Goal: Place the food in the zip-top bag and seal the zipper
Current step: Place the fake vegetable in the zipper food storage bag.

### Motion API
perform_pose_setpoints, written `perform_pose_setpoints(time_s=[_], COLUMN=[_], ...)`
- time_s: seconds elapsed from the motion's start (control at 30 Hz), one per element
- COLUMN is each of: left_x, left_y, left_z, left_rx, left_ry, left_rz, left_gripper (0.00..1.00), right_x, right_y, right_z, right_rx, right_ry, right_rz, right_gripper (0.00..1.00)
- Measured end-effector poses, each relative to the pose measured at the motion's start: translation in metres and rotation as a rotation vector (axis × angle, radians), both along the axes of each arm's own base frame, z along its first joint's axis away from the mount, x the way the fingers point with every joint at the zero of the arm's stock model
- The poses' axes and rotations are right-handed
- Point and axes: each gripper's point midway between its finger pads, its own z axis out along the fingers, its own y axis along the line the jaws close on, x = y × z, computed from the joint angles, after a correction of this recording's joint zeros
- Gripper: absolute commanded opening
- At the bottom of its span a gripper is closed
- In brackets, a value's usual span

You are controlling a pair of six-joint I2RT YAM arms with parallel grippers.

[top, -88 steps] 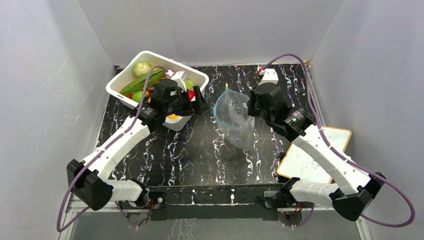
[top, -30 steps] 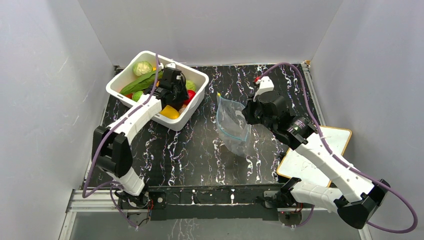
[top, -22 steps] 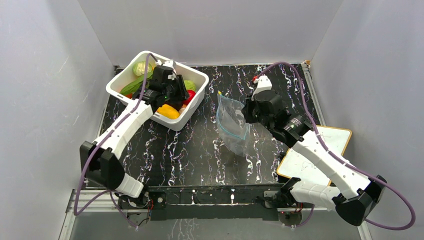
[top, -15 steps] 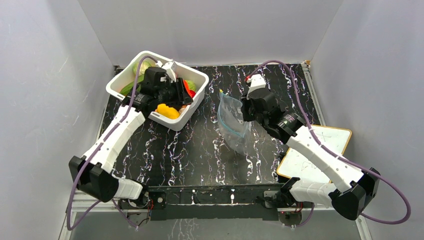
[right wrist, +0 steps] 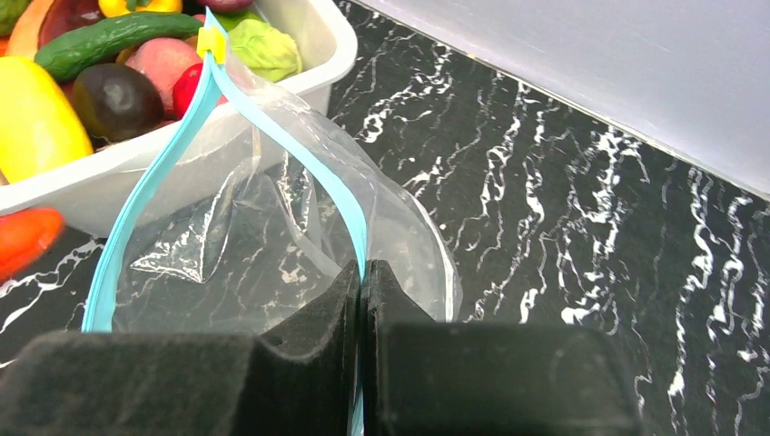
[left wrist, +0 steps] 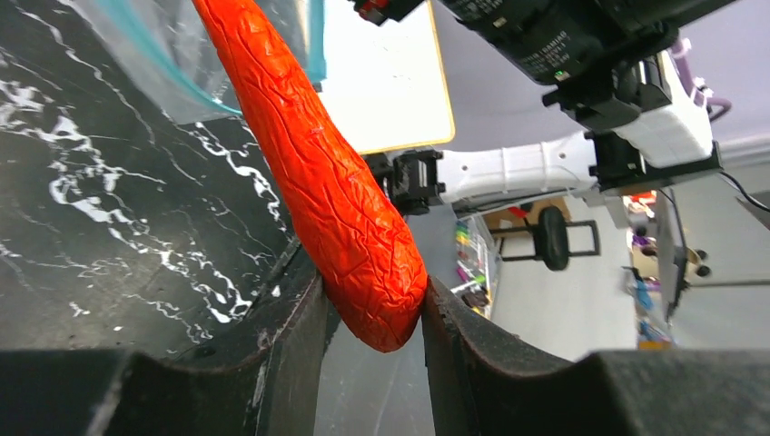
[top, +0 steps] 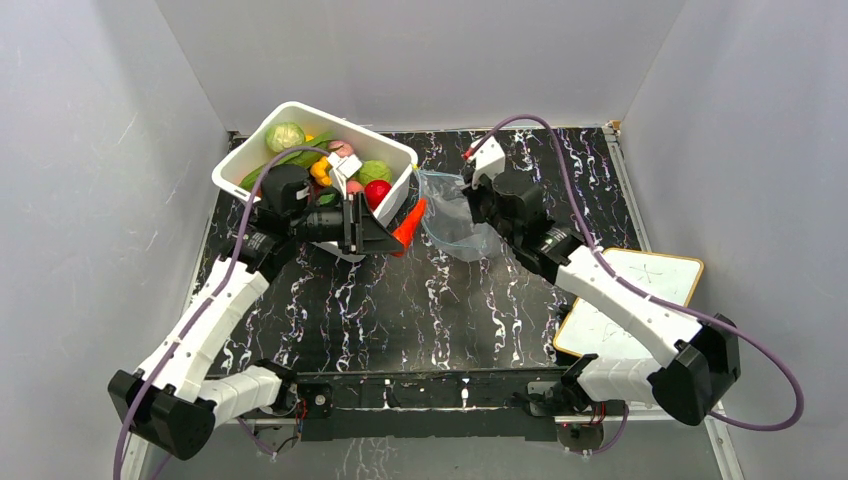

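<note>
Risk at the mouth: the zip-top bag (right wrist: 263,245) is wide open, but it is held on one side only. If you bring the carrot (left wrist: 318,154) in off-centre, I think its tip can catch the zipper (right wrist: 300,150) and fold the mouth closed.
Risk of turning: you hold only the thick end, so the long free part may swing when it touches plastic.
Risk of losing the bag: a hard push may pull the thin edge out of the grip.
Left claw (left wrist: 372,318): part-way closed, with both fingers pressing the carrot's thick end.
Right claw (right wrist: 361,272): closed tight, pinching the zipper edge.
Bag place: lifted over the counter (top: 400,300), just right of the white tub (top: 300,108), with its mouth facing left.
Carrot place: just beside the mouth, not inside.
Other food: in the tub, far left.
</note>
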Motion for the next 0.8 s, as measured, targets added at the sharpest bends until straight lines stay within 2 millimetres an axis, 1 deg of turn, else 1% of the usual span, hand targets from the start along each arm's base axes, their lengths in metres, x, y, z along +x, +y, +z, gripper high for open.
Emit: perform_pose_setpoints(time_s=[0.07,0.13,0.23,0.37,0.43,0.6,0.8], left_x=[-0.005,-0.005,-0.001,0.005,0.011,0.024,0.031], left_y=[-0.003,-0.005,-0.009,-0.015,-0.018,-0.021,-0.021], left_z=[-0.005,-0.008,-0.007,-0.009,-0.016,-0.044,-0.057], left_rx=[-0.024,-0.038,-0.064,-0.097,-0.097,-0.045,-0.005], left_ry=[0.030,0.054,0.068,0.106,0.145,0.239,0.267], left_rz=[-0.031,-0.045,-0.048,-0.040,-0.035,-0.002,0.029], left_gripper=[0.19,0.18,0.17,0.14,0.14,0.15,0.14], right_x=[0.003,0.004,0.003,-0.001,-0.004,-0.011,-0.026], right_y=[0.007,0.013,0.020,0.030,0.034,0.047,0.060], right_z=[-0.005,-0.007,-0.005,-0.008,-0.009,-0.004,-0.001], right_rx=[-0.009,-0.014,0.000,0.018,0.029,0.088,0.158], right_ry=[0.002,0.001,-0.023,-0.030,-0.029,-0.019,-0.004], right_rz=[0.028,0.053,0.094,0.134,0.151,0.187,0.248], right_gripper=[0.00,0.00,0.00,0.00,0.00,0.00,0.00])
